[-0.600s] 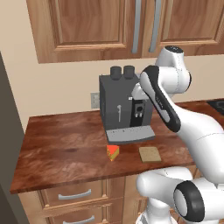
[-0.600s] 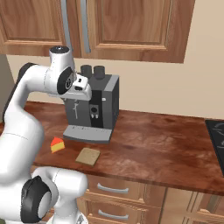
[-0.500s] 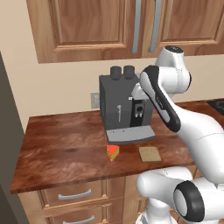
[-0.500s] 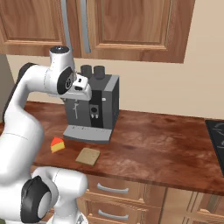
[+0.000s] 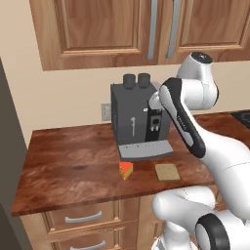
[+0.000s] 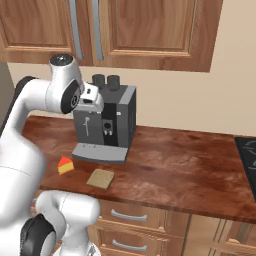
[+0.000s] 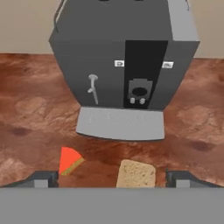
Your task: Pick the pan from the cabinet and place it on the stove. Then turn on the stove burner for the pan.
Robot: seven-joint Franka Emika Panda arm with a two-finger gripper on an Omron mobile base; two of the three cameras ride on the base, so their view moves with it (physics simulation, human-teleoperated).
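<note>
Wide-spread tool (image 7: 111,177) hovers above counter (image 7: 26,109) facing coffee machine (image 7: 124,57).

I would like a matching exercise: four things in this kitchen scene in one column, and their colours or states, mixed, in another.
Things:
1. coffee machine
2. cabinet
3. slice of bread
4. end effector

States:
a. doors closed
b. open, holding nothing
c. dark grey, standing on the counter
d. flat, beside the orange wedge

Pairs: 1-c, 2-a, 3-d, 4-b
</note>
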